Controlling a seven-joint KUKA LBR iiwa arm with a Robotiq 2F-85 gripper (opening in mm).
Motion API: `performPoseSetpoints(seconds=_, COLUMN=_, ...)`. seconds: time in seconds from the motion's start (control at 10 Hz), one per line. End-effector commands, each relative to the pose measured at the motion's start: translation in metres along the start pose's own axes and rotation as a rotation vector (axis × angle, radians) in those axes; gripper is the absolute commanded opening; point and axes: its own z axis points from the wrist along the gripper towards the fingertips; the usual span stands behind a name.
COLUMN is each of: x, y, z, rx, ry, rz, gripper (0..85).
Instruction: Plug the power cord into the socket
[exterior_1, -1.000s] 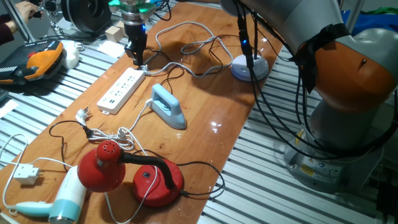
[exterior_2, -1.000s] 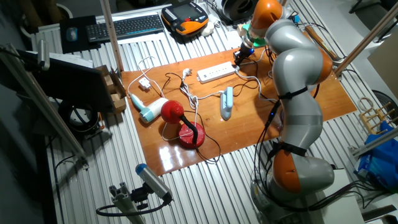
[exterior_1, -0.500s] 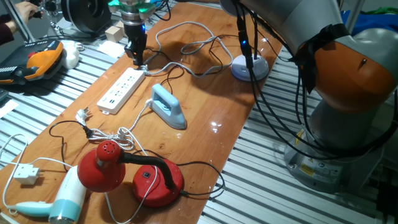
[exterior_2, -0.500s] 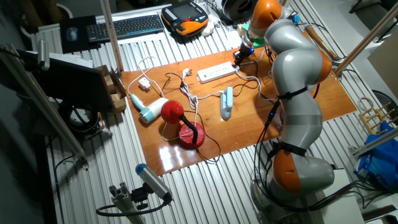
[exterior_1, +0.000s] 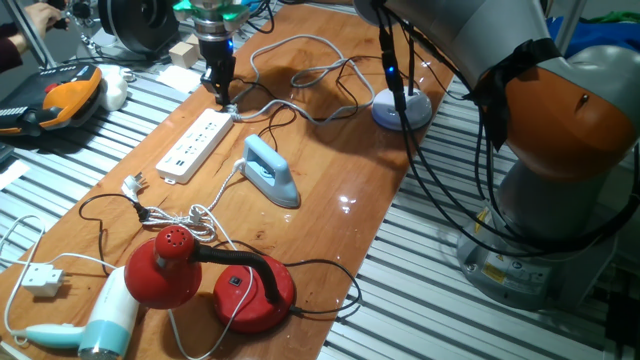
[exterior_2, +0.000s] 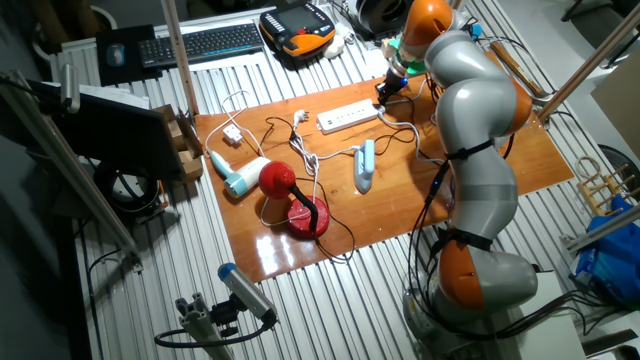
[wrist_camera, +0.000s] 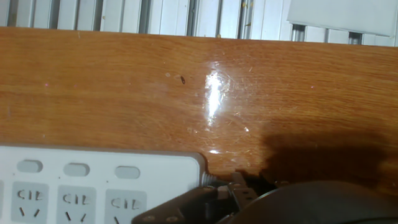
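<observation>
The socket (wrist_camera: 99, 186) lies flat on the wooden table (wrist_camera: 186, 93).

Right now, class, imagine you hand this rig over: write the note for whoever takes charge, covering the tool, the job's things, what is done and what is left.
Tool: low over the end of the power strip, at the table's far end; the fixed views do not show whether it is open or shut, or holding anything.
Power strip: flat on the wooden table; in the hand view its outlets show empty.
Power cord's plug: cannot be picked out for certain.
Done: tool brought to the strip's end.
Left: seat the plug, then release.
</observation>
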Motion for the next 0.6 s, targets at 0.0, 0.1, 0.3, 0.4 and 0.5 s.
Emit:
performPoseSetpoints(seconds=0.0, x=0.0000, y=0.0002, z=-0.0004, rx=0.007, ry=-0.001, rz=-0.001, gripper=0.0)
performPoseSetpoints(seconds=0.1, x=-0.0002, y=0.0002, z=-0.0012, rx=0.008, ry=-0.004, rz=0.007, gripper=0.0)
performPoseSetpoints(seconds=0.3, x=-0.0006, y=0.0005, z=-0.0051, rx=0.016, ry=-0.006, rz=0.012, gripper=0.0)
performPoseSetpoints(seconds=0.4, x=-0.0007, y=0.0005, z=-0.0056, rx=0.017, ry=-0.006, rz=0.012, gripper=0.0)
performPoseSetpoints(seconds=0.5, x=-0.0011, y=0.0004, z=-0.0064, rx=0.014, ry=-0.006, rz=0.011, gripper=0.0)
